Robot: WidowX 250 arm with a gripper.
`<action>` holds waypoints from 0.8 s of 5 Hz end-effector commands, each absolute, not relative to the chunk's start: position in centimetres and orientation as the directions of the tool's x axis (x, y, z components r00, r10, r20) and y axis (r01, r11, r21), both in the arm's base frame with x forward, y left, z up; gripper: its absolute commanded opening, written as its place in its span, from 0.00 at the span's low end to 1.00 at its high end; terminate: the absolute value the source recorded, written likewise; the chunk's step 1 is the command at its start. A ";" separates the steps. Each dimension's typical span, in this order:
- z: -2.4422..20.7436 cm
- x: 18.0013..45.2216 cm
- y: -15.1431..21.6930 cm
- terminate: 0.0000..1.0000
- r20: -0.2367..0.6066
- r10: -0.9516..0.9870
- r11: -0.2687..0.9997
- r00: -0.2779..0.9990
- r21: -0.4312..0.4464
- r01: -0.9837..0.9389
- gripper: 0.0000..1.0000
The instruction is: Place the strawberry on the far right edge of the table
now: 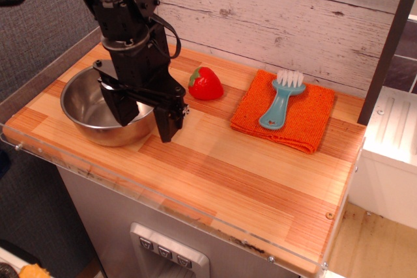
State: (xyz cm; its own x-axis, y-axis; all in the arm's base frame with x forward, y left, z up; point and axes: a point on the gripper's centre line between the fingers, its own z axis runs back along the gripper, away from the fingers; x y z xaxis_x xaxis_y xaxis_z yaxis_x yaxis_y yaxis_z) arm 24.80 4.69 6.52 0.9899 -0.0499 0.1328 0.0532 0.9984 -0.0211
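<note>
Claw (pixel 144 122) spread, empty, beside bowl (pixel 98 105). Strawberry (pixel 206 84): likely light, rigid, slick plastic; pinch across widest red body.

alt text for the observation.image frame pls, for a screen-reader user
A black robot gripper hangs open, empty, over a wooden table, in front of a steel bowl at the left. A red strawberry lies just right of the arm, untouched. Farther right, a blue brush rests on an orange knitted cloth.
</note>
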 end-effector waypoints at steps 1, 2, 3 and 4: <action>6.5 24.8 4.7 0.00 0.133 -0.050 0.998 0.990 -0.021 0.053 1.00; 7.8 26.8 5.4 0.00 0.156 -0.023 0.998 0.987 -0.058 0.032 1.00; 9.7 28.9 5.8 0.00 0.191 -0.005 0.998 0.982 -0.067 0.018 1.00; 11.7 31.3 6.4 0.00 0.238 0.012 0.997 0.971 -0.077 0.006 1.00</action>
